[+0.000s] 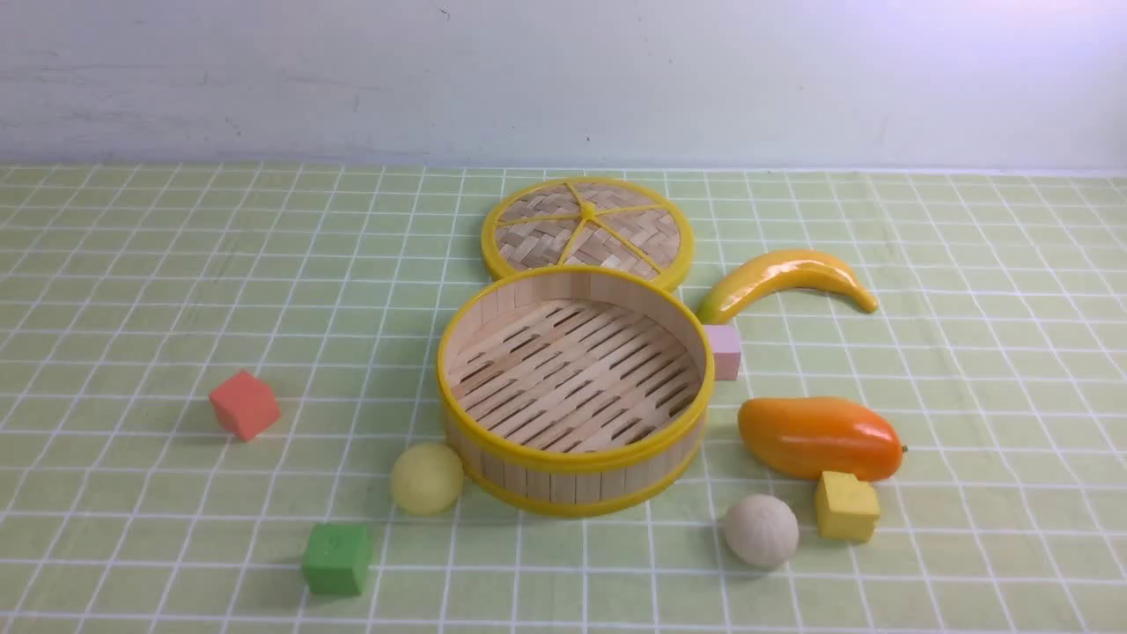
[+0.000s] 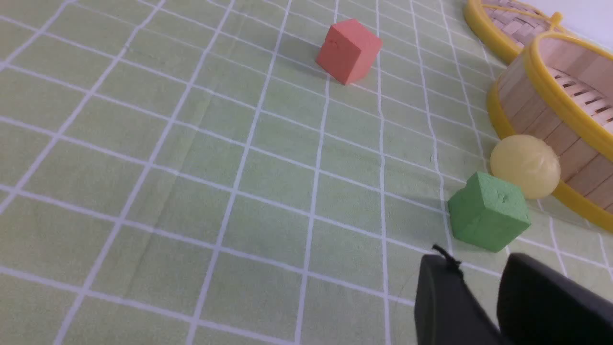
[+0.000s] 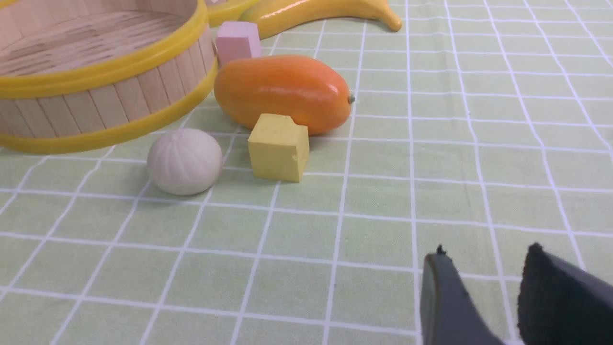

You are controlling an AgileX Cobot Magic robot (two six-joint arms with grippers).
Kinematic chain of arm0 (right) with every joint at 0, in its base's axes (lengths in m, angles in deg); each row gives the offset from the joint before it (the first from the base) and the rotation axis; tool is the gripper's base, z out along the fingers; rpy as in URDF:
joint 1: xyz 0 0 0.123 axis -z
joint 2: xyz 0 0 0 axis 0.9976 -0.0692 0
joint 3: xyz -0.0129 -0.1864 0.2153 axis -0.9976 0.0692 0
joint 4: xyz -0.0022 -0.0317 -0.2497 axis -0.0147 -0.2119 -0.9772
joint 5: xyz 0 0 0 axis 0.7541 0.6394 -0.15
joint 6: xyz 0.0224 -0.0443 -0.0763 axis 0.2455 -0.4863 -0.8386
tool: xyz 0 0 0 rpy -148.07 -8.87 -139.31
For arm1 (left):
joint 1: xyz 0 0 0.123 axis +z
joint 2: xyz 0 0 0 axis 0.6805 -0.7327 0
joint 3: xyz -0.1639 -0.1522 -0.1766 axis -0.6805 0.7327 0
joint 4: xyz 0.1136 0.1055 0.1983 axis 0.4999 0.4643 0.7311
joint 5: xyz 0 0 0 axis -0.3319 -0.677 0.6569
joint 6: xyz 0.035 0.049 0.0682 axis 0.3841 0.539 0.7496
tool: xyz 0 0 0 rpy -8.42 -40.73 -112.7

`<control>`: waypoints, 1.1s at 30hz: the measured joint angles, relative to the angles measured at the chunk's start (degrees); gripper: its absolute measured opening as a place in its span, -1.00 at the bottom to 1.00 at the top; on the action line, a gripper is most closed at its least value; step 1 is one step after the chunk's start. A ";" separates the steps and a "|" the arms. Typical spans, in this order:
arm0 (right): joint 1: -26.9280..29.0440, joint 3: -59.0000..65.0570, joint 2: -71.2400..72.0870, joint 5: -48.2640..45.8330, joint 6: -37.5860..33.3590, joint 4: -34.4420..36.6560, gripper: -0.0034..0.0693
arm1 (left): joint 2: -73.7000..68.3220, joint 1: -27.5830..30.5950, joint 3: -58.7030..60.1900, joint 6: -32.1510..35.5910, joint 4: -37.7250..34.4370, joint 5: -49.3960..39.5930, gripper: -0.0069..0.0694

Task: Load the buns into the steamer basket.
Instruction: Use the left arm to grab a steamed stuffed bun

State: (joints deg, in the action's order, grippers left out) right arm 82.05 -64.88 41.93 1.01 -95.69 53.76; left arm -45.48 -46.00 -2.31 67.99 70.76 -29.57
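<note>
- The steamer basket [image 1: 572,460] stood upright near the middle of the green checked tablecloth [image 1: 132,308], its slatted floor showing.
- The pale yellow bun [image 1: 427,478] lay on the cloth at the basket's near left, close against the outer wall. The green cube [image 1: 336,558] sat just nearer the robot.
- The off-white bun [image 1: 761,530], faintly pleated, lay on the cloth off the basket's near right, apart from the wall and just beside the yellow cube [image 1: 846,506].
- The mango [image 1: 819,438] lay right of the basket, directly behind the yellow cube.
- The pink cube [image 1: 725,351] sat against the basket's right side, with the banana [image 1: 784,277] behind it.
- The woven lid [image 1: 587,231] lay flat behind the basket.
- The coral cube [image 1: 245,404] stood well to the left.
- The left gripper [image 2: 479,263] hung above the cloth near the green cube, jaws parted and holding nothing.
- The right gripper [image 3: 486,258] hung over bare cloth, apart from the off-white bun, jaws likewise released.
</note>
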 joint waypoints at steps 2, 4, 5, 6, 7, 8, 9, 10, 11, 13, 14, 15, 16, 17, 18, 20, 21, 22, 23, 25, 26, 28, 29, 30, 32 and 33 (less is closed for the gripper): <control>0.00 0.00 0.00 0.00 0.00 0.00 -0.25 | 0.00 0.00 0.00 0.00 0.00 0.00 -0.35; 0.00 0.00 0.00 0.00 0.00 0.00 -0.25 | 0.00 0.00 0.00 0.00 0.00 0.00 -0.34; 0.00 0.00 0.00 0.00 0.00 0.00 -0.25 | 0.00 0.00 0.00 0.00 0.00 0.00 -0.34; 0.00 0.00 0.00 0.00 0.00 0.00 -0.25 | 0.00 0.00 0.00 0.00 0.00 0.00 -0.34; 0.00 0.00 0.00 0.00 0.00 0.00 -0.25 | 0.00 0.00 0.00 0.00 0.00 0.00 -0.34; 0.00 0.00 0.00 0.00 0.00 0.00 -0.25 | 0.00 0.00 0.00 0.00 0.00 0.00 -0.34; 0.00 0.00 0.00 0.00 0.00 0.00 -0.25 | 0.00 0.00 0.00 0.00 0.00 0.00 -0.34; 0.00 0.00 0.00 0.00 0.00 0.00 -0.25 | 0.00 0.00 0.00 0.00 0.00 0.00 -0.34; 0.00 0.00 0.00 0.00 0.00 0.00 -0.25 | 0.00 0.00 0.00 0.00 0.00 0.00 -0.34; 0.00 0.00 0.00 0.00 0.00 0.00 -0.25 | 0.00 0.00 0.00 0.00 0.00 0.00 -0.34; 0.00 0.00 0.00 0.00 0.00 0.00 -0.25 | 0.00 0.00 0.00 0.00 0.00 0.21 -0.34; 0.00 0.00 0.00 0.00 0.00 0.00 -0.25 | 0.00 0.00 0.00 0.00 -0.06 0.57 -0.34; 0.00 0.00 0.00 0.00 0.00 0.00 -0.25 | 0.00 0.00 0.00 -0.06 -0.37 1.19 -0.34; 0.00 0.00 0.00 0.00 0.00 0.00 -0.25 | 0.00 0.00 0.00 -0.19 -0.53 1.63 -0.34; 0.00 0.00 0.00 0.00 0.00 0.00 -0.25 | 0.00 0.00 0.00 -1.13 -2.91 3.35 -0.34; 0.00 0.00 0.00 0.00 0.00 0.00 -0.25 | 0.00 0.00 0.00 -4.26 -9.25 7.12 -0.33; 0.00 0.00 0.00 0.00 0.00 0.00 -0.25 | 0.00 0.00 0.00 -6.05 -13.00 9.23 -0.33; 0.00 0.00 0.00 0.00 0.00 0.00 -0.25 | 0.00 0.00 0.00 -7.70 -16.78 11.40 -0.33; 0.00 0.00 0.00 0.00 0.00 0.00 -0.25 | 0.00 0.00 0.00 -8.95 -19.63 13.56 -0.33; 0.00 0.00 0.00 0.00 0.00 0.00 -0.25 | 0.00 0.00 0.00 -9.90 -25.52 18.30 -0.32; 0.00 0.00 0.00 0.00 0.00 0.00 -0.25 | 0.00 0.00 0.00 -10.05 -26.37 20.10 -0.32; 0.00 0.00 0.00 0.00 0.00 0.00 -0.25 | 0.00 0.00 -0.60 -10.25 -27.98 21.60 -0.32; 0.00 0.00 0.00 0.00 0.00 0.00 -0.25 | 0.00 0.00 -1.29 -10.25 -28.23 20.53 -0.33; 0.00 0.00 0.00 0.00 0.00 0.00 -0.25 | 0.00 0.00 -2.26 -10.25 -28.23 18.93 -0.34; 0.00 0.00 0.00 0.00 0.00 0.00 -0.25 | -0.23 -0.53 -10.46 -7.00 -26.62 8.79 -0.46; 0.00 0.00 0.00 0.00 0.00 0.00 -0.25 | -0.35 -0.60 -11.13 -6.12 -26.47 7.14 -0.49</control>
State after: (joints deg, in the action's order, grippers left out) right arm 82.05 -64.88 41.93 1.01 -95.69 53.76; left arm -45.83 -46.60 -13.44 61.87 44.29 -22.43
